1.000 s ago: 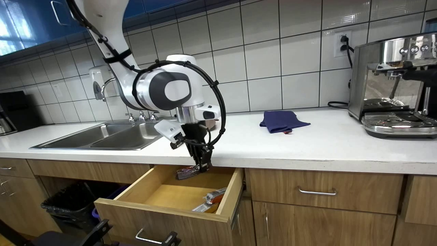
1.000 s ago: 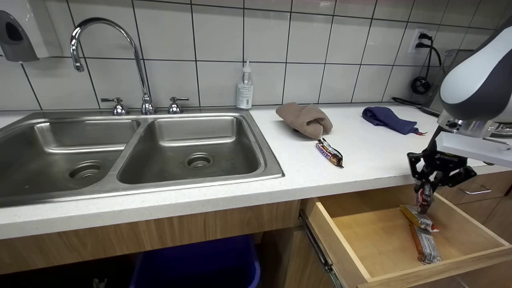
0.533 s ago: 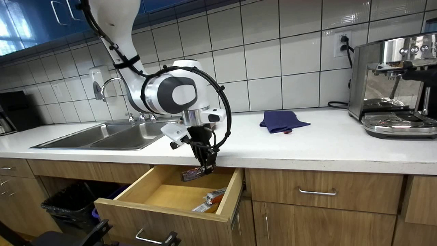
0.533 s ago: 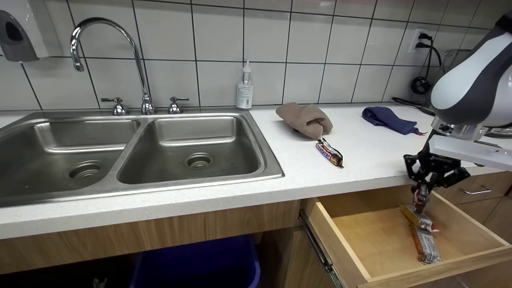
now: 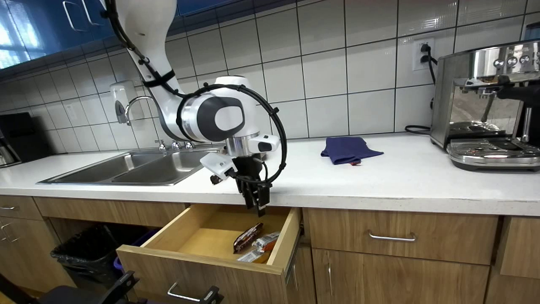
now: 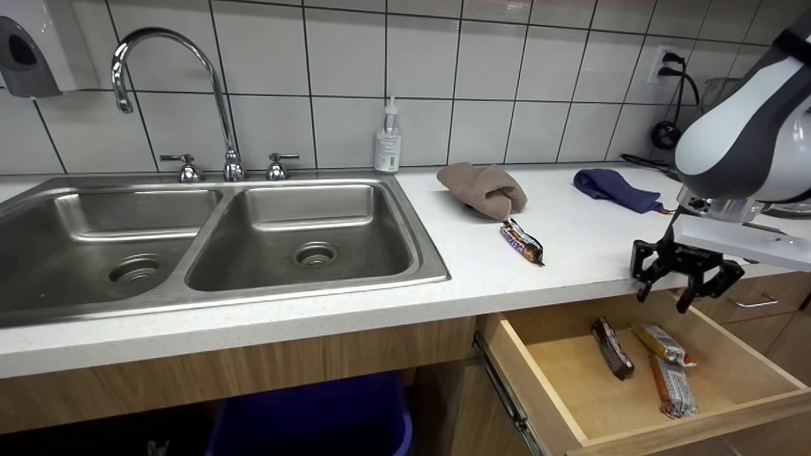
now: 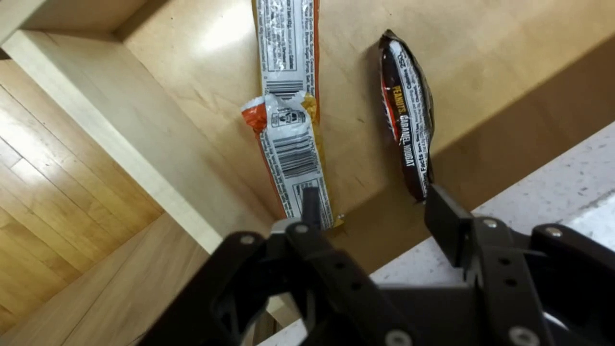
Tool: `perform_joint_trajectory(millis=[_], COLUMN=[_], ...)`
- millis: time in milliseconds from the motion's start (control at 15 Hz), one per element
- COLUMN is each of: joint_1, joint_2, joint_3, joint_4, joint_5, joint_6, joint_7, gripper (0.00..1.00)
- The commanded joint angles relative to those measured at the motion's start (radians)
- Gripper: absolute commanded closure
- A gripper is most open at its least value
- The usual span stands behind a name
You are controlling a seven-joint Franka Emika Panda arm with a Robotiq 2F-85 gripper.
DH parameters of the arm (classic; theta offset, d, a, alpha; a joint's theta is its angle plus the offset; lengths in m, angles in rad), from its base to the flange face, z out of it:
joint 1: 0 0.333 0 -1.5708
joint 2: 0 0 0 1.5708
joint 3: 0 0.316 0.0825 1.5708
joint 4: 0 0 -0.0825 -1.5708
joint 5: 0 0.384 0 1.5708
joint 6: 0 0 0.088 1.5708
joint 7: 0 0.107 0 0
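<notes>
white counter (image 5: 379, 181) lined tiled wall (image 5: 325, 76), open wooden drawer (image 6: 573, 367) below held wrapped bars (image 6: 613, 349), gripper (image 6: 663, 303) hung above, fingers (image 7: 444, 226) spread

An exterior view stands well back, above desk (image 5: 400, 181) height, facing the tiles (image 5: 325, 76) past the drawer (image 5: 206, 242), the coffee machine (image 5: 485, 105) at right. An exterior view looks down from nearer, before the sink (image 6: 426, 253), the drawer at near right; both exterior views share sink, drawer and desk. The wrist view looks steeply down past the gripper (image 7: 375, 206) into the drawer, close up.
</notes>
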Motion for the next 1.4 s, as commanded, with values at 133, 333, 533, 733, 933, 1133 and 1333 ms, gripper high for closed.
perform_joint_trajectory(millis=[133, 333, 533, 733, 933, 1133, 1333], joint_1=[-0.015, -0.025, -0.034, -0.034, -0.027, -0.02, -0.008], joint_2=[-0.055, -0.094, -0.145, -0.198, -0.25, -0.293, -0.314], joint_3=[0.028, 0.046, 0.066, 0.079, 0.088, 0.098, 0.101], joint_4=[-0.04, -0.072, -0.105, -0.139, -0.168, -0.183, -0.18], joint_5=[0.019, 0.035, 0.067, 0.096, 0.117, 0.138, 0.125], joint_6=[-0.004, 0.007, 0.017, 0.026, 0.028, 0.017, 0.003], joint_7=[-0.01, -0.027, -0.047, -0.065, -0.08, -0.106, -0.113], gripper=[0.0, 0.0, 0.0, 0.0, 0.0, 0.0, 0.0])
